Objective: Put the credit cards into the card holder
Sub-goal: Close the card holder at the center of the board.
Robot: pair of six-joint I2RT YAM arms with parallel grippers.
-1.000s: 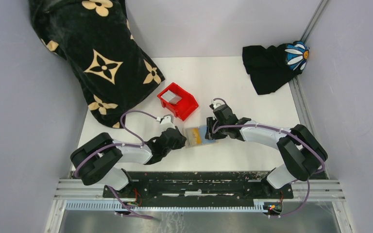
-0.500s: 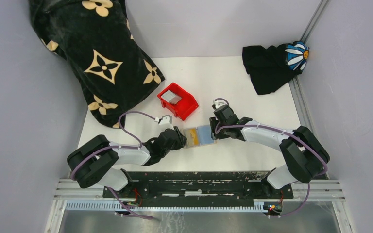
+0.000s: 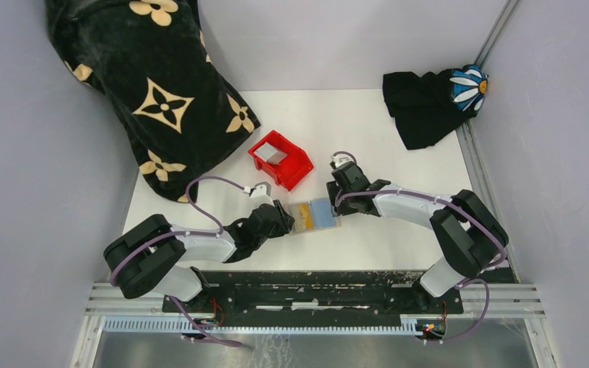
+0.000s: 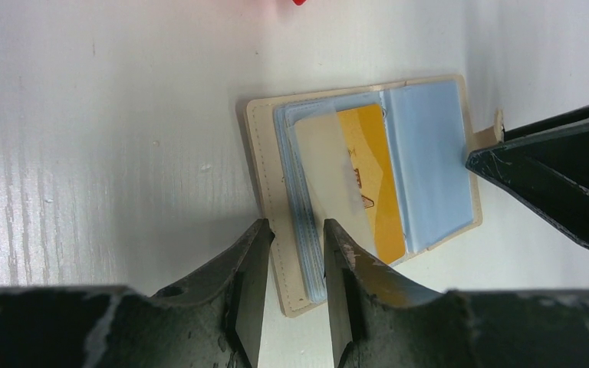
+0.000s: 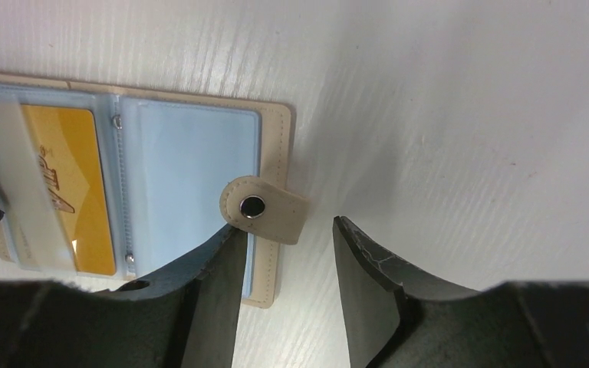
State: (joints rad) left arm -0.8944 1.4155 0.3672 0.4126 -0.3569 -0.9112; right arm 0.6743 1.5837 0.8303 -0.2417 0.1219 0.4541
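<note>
The tan card holder [image 3: 316,214] lies open and flat between my grippers, with pale blue plastic sleeves inside. In the left wrist view the holder [image 4: 261,138] shows a yellow card [image 4: 372,176] in a sleeve and a pale translucent plastic flap [image 4: 322,165] slanted across it. My left gripper [image 4: 297,224] stands a narrow gap apart, straddling the holder's near-left corner. My right gripper [image 5: 285,226] is open and empty at the holder's right edge, with the snap tab [image 5: 264,209] just ahead of its jaws. A grey card [image 3: 274,156] lies in the red bin [image 3: 295,170].
A black cloth with tan flowers [image 3: 153,84] fills the back left. A black cloth with a daisy [image 3: 429,100] sits at the back right. Grey walls close in three sides. A metal rail [image 3: 314,295] runs along the near edge.
My right gripper has drawn back a little toward the far side, uncovering the blue sleeve on the holder's right half. The left gripper has barely moved.
</note>
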